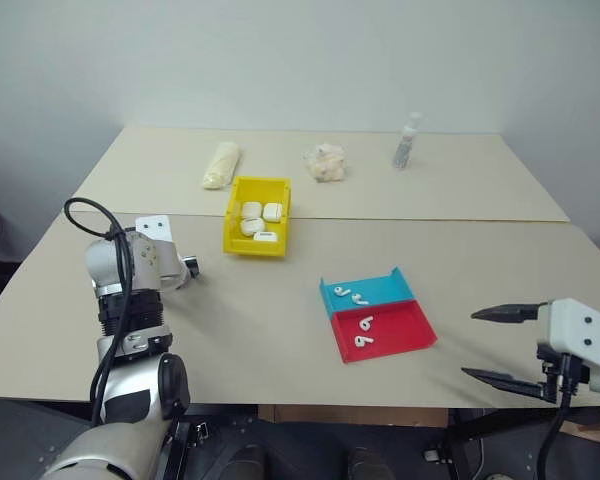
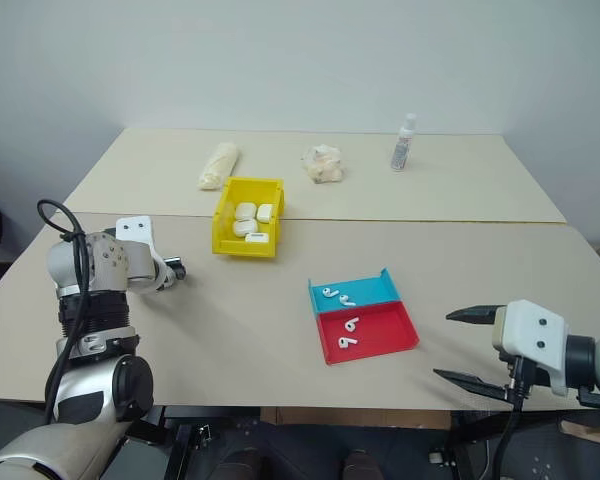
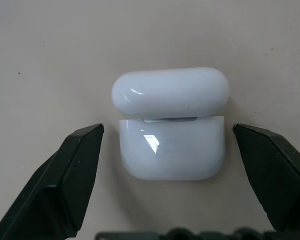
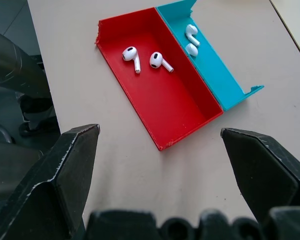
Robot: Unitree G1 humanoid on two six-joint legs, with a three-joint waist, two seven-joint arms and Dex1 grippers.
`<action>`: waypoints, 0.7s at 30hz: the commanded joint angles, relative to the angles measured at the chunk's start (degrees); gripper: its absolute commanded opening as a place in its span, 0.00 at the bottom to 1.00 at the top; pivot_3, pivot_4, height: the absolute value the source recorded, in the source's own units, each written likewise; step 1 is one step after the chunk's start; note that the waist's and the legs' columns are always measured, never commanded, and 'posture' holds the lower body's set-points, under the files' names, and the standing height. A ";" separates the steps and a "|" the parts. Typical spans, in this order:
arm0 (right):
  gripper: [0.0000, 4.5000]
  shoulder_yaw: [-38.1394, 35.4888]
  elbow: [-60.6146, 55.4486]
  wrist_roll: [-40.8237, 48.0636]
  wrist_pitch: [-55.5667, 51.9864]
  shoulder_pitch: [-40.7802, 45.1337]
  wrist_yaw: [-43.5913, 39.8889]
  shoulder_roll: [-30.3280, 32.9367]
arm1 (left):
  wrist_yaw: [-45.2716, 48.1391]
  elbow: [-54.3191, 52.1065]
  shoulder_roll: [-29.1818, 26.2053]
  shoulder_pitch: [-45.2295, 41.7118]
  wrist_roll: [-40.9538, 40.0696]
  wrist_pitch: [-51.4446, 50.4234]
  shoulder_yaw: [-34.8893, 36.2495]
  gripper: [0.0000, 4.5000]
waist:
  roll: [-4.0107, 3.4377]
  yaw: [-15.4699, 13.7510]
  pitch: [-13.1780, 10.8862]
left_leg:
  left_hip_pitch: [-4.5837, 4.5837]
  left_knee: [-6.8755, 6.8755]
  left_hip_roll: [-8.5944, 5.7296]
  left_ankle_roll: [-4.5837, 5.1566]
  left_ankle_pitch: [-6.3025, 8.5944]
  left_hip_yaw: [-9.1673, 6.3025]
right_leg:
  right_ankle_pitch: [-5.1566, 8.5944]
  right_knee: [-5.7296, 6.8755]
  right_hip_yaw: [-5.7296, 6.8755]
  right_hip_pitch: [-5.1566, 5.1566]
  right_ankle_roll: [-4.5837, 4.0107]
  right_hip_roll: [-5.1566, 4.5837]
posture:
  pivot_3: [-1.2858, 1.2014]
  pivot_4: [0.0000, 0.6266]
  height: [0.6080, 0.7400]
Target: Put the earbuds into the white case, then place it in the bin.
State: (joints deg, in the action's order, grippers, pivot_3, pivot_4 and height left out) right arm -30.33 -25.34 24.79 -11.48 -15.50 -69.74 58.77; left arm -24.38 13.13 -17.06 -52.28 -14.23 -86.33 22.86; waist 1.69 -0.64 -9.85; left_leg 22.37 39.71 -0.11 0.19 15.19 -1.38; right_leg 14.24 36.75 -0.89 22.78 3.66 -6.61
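L gripper (image 3: 167,131) hung right over the white case (image 3: 170,125), jaws spread wide, one finger each side, not touching. Case lay on the table (image 3: 50,60) w/ lid hinged open, long axis running finger to finger; glossy, rounded. R gripper (image 4: 160,145) also wide, empty, near the red-and-blue tray (image 4: 165,105) holding the earbuds (image 4: 131,56), two per half. L arm much nearer case. Further back, the bin (image 1: 257,228), several white cases already inside.
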 commanded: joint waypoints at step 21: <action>1.00 -3.11 -1.67 0.60 -0.61 0.00 0.93 0.35 | 15.28 -9.69 -5.11 -1.02 6.07 -1.25 -7.76 0.62 | 0.04 0.21 -0.02 | 0.21 0.00 0.03 -0.02 -0.01 -0.01 | 0.00 0.03 0.01 0.23 0.00 0.02 | 0.52 0.24 1.00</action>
State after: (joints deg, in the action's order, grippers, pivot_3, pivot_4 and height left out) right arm -30.72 -25.79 24.80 -11.74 -16.06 -68.68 58.49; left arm -11.34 7.16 -20.64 -52.83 -7.30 -88.88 16.19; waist 1.73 -0.44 -9.88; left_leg 22.64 39.71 -0.08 0.15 15.17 -1.39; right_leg 14.24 36.79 -0.91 23.09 3.66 -6.59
